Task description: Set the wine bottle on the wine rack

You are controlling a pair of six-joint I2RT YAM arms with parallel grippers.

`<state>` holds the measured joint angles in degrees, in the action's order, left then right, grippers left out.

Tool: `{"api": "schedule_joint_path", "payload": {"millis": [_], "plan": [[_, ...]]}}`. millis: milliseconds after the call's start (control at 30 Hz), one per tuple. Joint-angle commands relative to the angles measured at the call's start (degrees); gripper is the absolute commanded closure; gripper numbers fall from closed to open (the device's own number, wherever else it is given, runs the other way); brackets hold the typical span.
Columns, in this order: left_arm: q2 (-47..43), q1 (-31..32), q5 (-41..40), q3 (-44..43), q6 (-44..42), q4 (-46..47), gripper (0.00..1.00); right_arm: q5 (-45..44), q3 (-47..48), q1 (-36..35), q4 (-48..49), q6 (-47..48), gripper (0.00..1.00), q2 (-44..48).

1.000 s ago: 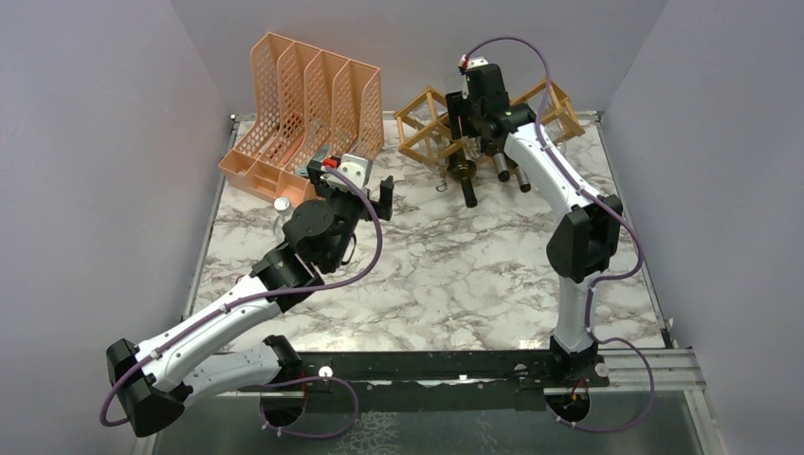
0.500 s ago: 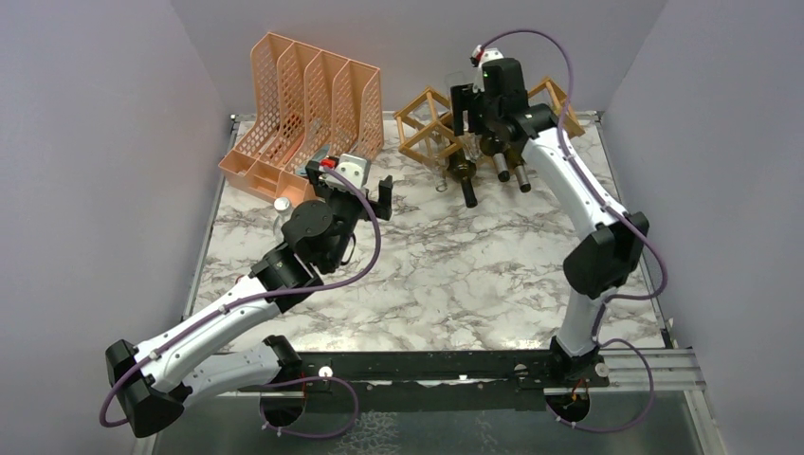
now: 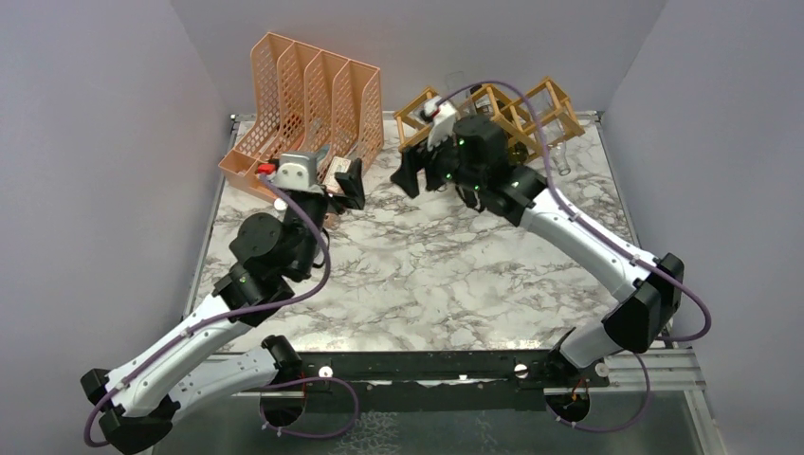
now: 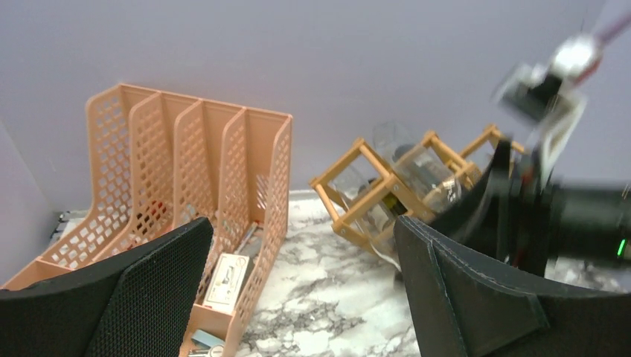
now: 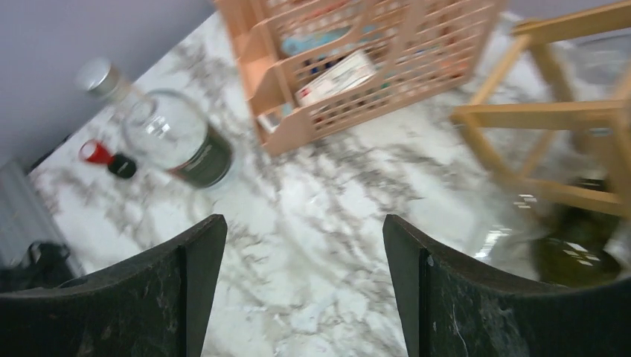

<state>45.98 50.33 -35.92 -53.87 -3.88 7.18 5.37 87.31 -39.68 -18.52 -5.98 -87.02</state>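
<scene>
The tan wooden lattice wine rack (image 3: 512,106) stands at the back of the table. It also shows in the left wrist view (image 4: 387,190) and the right wrist view (image 5: 554,115), with bottles lying in its cells. A clear wine bottle (image 5: 175,145) with a silver cap and a dark label stands on the marble. In the top view only its cap (image 3: 281,204) shows beside the left arm. My right gripper (image 3: 418,177) (image 5: 305,290) is open and empty, above the marble between rack and bottle. My left gripper (image 3: 339,184) (image 4: 298,297) is open and empty, facing the rack.
The peach mesh file organizer (image 3: 308,100) stands at the back left with small boxes in it (image 4: 227,279). A small red-capped object (image 5: 100,152) lies by the clear bottle. A dark green bottle (image 5: 577,256) sits at the rack's foot. Grey walls enclose the table.
My right gripper has left the rack, swinging left and up over the table. My left gripper has drawn back to the left, nearer the organizer.
</scene>
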Motion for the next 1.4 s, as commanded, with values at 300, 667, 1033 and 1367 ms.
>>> {"api": "schedule_joint_path", "payload": {"millis": [300, 667, 1033, 1367], "plan": [[-7.39, -0.09, -13.47, -4.77, -11.63, 0.96, 0.01, 3.76, -0.75, -16.82, 17.73, -0.93, 0.20, -12.92], [-8.89, -0.02, -18.60, -3.96, -14.36, 2.61, 0.01, 3.72, 16.09, -21.21, 22.34, -1.08, 0.21, -31.26], [-9.20, -0.02, -20.05, -2.17, -14.05, 5.01, 0.01, 10.40, 23.05, -21.39, 29.30, 0.86, 0.36, -40.29], [-9.19, 0.01, -20.68, -2.67, -13.54, 4.65, 0.01, 8.77, 22.55, -21.40, 34.79, 2.49, 0.57, -42.31]]}}
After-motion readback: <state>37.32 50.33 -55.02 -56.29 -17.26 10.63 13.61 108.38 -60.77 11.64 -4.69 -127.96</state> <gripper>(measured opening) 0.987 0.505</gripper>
